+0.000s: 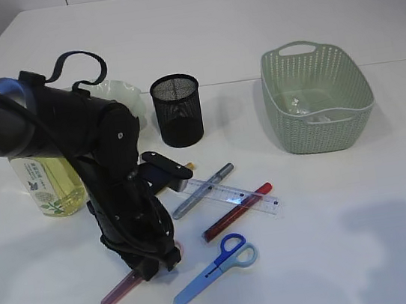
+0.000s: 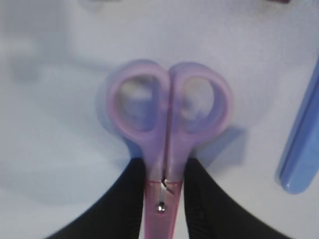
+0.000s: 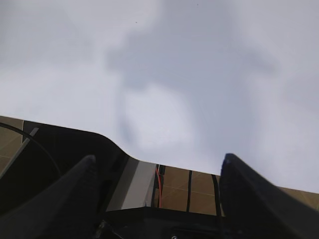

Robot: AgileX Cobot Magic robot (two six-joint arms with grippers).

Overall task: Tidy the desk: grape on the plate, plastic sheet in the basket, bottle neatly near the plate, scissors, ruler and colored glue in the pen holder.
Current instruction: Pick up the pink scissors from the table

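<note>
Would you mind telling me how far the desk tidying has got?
Done: something pale lies in the green woven basket. In hand: the left gripper is shut on the pink-handled scissors. Left: the blue scissors, clear ruler and glue tubes lie outside the black mesh pen holder.

The surface (image 1: 258, 8) is white and smooth. On it sit a green basket (image 1: 318, 98), a black mesh pen holder (image 1: 177, 110) and a bottle (image 1: 44, 182) of yellow liquid. Nearer the front lie a clear ruler (image 1: 239, 194), a silver pen (image 1: 203, 190), a red tube (image 1: 237, 212), blue scissors (image 1: 215, 268) and pink scissors (image 1: 120, 289)
</note>
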